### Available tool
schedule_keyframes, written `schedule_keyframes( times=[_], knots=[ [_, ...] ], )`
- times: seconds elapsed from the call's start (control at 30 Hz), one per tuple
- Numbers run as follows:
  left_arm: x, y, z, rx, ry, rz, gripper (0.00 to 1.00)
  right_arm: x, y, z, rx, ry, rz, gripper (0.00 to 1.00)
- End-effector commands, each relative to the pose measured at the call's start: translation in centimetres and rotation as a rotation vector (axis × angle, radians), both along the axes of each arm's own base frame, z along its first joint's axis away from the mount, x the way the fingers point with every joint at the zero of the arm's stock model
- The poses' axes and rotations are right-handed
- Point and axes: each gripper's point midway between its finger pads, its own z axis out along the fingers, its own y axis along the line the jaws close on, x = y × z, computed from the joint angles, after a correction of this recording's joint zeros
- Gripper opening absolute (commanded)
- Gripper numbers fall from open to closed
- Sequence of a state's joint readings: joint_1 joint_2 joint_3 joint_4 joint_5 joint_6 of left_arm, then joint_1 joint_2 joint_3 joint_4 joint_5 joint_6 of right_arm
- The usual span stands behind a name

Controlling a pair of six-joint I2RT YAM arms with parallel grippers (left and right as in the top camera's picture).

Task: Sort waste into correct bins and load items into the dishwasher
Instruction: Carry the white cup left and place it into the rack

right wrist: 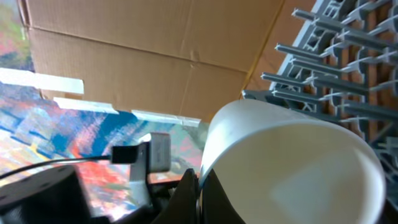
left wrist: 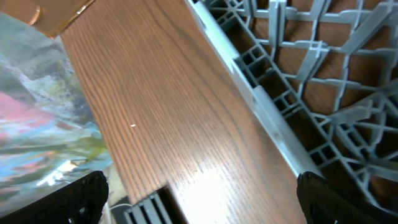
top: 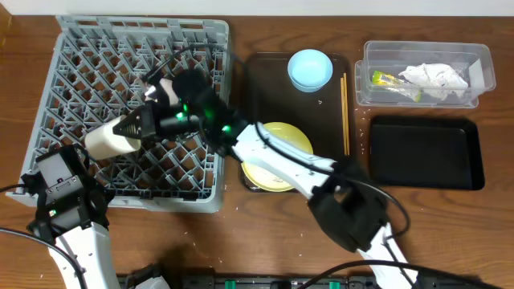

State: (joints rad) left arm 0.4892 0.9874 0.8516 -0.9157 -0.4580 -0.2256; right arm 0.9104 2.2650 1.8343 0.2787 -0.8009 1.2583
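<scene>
We are two robot arms at a wooden table. Our right gripper reaches across the grey dish rack, its fingers pinched tight on the rim of a cream cup. The cup lies on its side just beyond the fingertips, low over the pegs near the rack's left edge. We cannot tell whether it is touching them.

On the right wrist camera the cup fills the view ahead of the gripper. One finger appears to be inside the wall and one outside.

Our left gripper hangs over bare table beside the rack's wall. Its fingertips are spread wide with nothing between them.

Well behind the right fingers, a brown tray holds a yellow plate, a blue bowl and chopsticks.

We judge the cup to be stiff, smooth-walled and fairly light. It may break if dropped, though we cannot tell its material. A pinch on the thin rim is the natural hold, but a smooth wall could let the cup pivot or slip. It is best set down gently between the pegs before the fingers part.
</scene>
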Motion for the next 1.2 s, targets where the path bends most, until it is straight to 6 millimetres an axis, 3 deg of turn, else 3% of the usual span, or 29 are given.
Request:
schedule_keyframes(
  times=[0.0, 0.17, 0.53, 0.73, 0.93, 1.17],
  knots=[
    [-0.4, 0.7, 1.0, 0.046, 0.029, -0.006, 0.98, -0.1, 0.7, -2.6, -0.02, 0.11, 0.009, 0.01],
    [-0.4, 0.7, 1.0, 0.047, 0.029, -0.005, 0.98, 0.5, 1.1, -4.5, -0.016, 0.129, 0.001, 0.01],
    [-0.4, 0.8, 1.0, 0.052, 0.032, -0.003, 0.98, 0.8, 1.5, -5.6, -0.031, 0.132, -0.031, 0.01],
    [-0.4, 0.8, 1.0, 0.052, 0.032, -0.003, 0.98, 1.1, 1.9, -9.1, -0.054, 0.208, -0.034, 0.01],
    [-0.4, 0.8, 1.0, 0.052, 0.032, -0.003, 0.98, 0.8, 2.4, -8.0, 0.08, 0.191, 0.006, 0.01],
    [-0.4, 0.8, 1.0, 0.052, 0.032, -0.003, 0.98, 0.8, 2.4, -9.1, 0.044, 0.177, 0.007, 0.01]
  ],
)
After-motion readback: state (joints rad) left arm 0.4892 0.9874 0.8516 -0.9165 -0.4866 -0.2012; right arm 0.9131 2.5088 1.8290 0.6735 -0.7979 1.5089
